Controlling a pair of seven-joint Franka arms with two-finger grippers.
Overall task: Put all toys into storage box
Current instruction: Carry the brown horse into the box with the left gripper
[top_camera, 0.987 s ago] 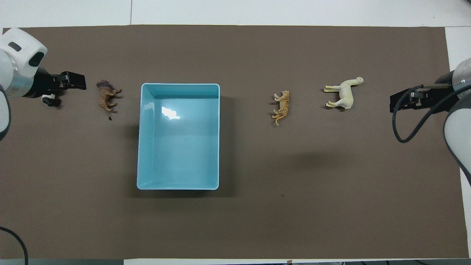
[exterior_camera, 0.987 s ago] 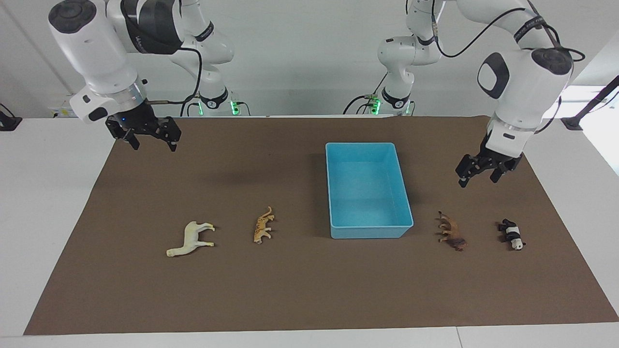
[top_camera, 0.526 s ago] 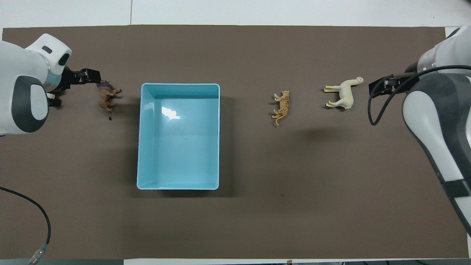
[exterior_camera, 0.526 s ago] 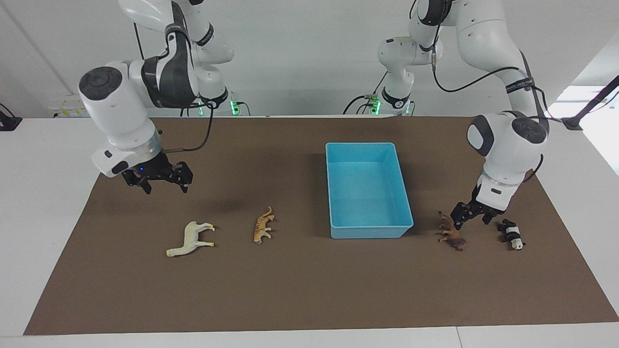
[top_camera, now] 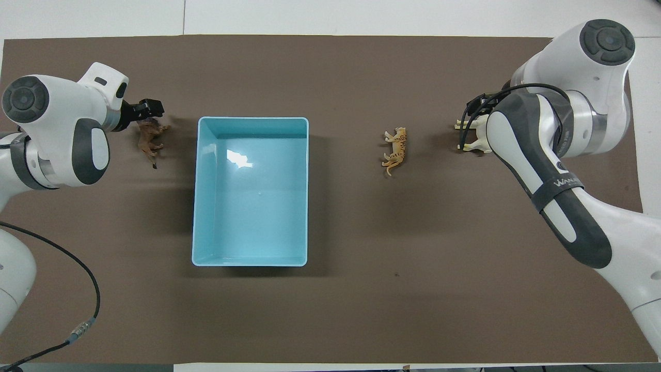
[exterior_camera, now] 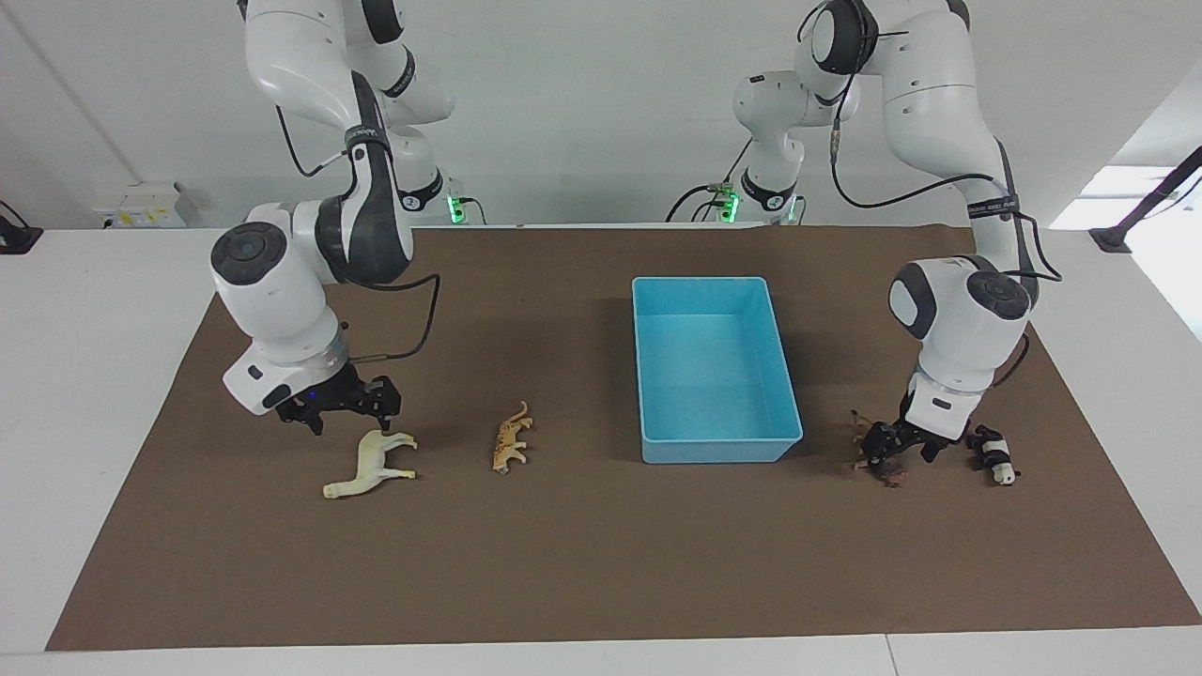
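Note:
The light blue storage box (exterior_camera: 721, 449) stands empty on the mat; it also shows in the overhead view (top_camera: 253, 120). My left gripper (exterior_camera: 901, 446) (top_camera: 148, 107) is open and low, its fingers on either side of the dark brown lion (exterior_camera: 889, 476) (top_camera: 150, 142). The panda (exterior_camera: 993, 455) lies beside it toward the left arm's end, hidden in the overhead view. My right gripper (exterior_camera: 346, 411) (top_camera: 477, 106) is open just above the cream horse (exterior_camera: 368, 465) (top_camera: 479, 135). The orange tiger (exterior_camera: 510, 437) (top_camera: 396, 151) lies between horse and box.
A brown mat (exterior_camera: 601, 563) covers the white table. All four toys lie in a row about level with the box's edge farthest from the robots.
Both arms have come down and forward: the left gripper from high near the mat's edge to the lion, the right gripper from high at the mat's corner to just over the horse.

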